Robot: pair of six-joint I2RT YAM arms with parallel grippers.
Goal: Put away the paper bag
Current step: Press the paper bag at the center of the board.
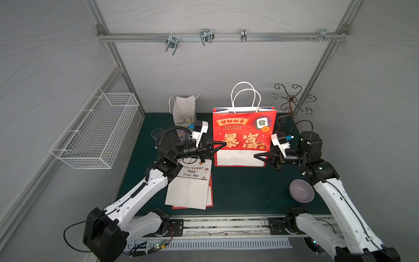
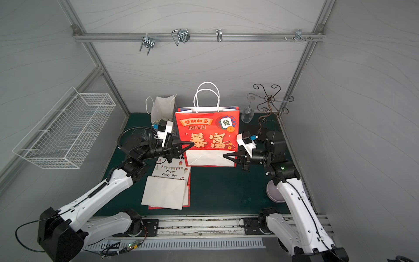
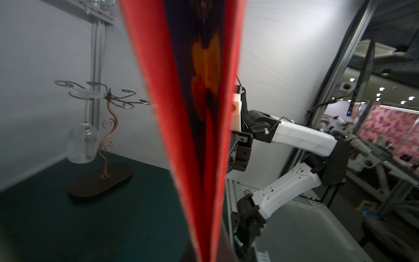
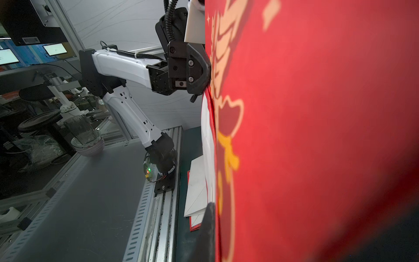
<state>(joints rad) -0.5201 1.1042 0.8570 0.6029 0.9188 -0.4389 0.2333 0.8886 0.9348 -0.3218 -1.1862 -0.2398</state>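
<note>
Red paper bag (image 1: 244,133) is held upright in the air above the desk. It looks only partly flattened, the white bottom panel (image 1: 238,158) folded up against its front and the handles (image 1: 246,95) pointing up. Left gripper (image 1: 223,144) is closed tight on the bag's left side edge about mid-height; the left wrist view looks straight down the red side fold (image 3: 195,113) running into the jaws. Right gripper (image 1: 255,156) is closed as well, its tips over the lower right corner by the white panel. The grip itself is hard to see in the right wrist view, where the bag's face (image 4: 317,136) fills the frame, so "holding" is my reading. Toward the front left corner lies a stack of flattened bags (image 1: 190,188), apart from the red bag. A white bag (image 1: 183,107) stands at the rear left, a wire basket (image 1: 95,131) hangs on the left wall, a glass stand (image 1: 292,99) occupies the rear right corner, and a bowl (image 1: 300,190) sits near the right edge. Judgement: grasping looks done, but the bag is not yet fully flattened or stored. What remains is finishing the flattening, carrying it over, probably onto the stack, and releasing it.
</note>
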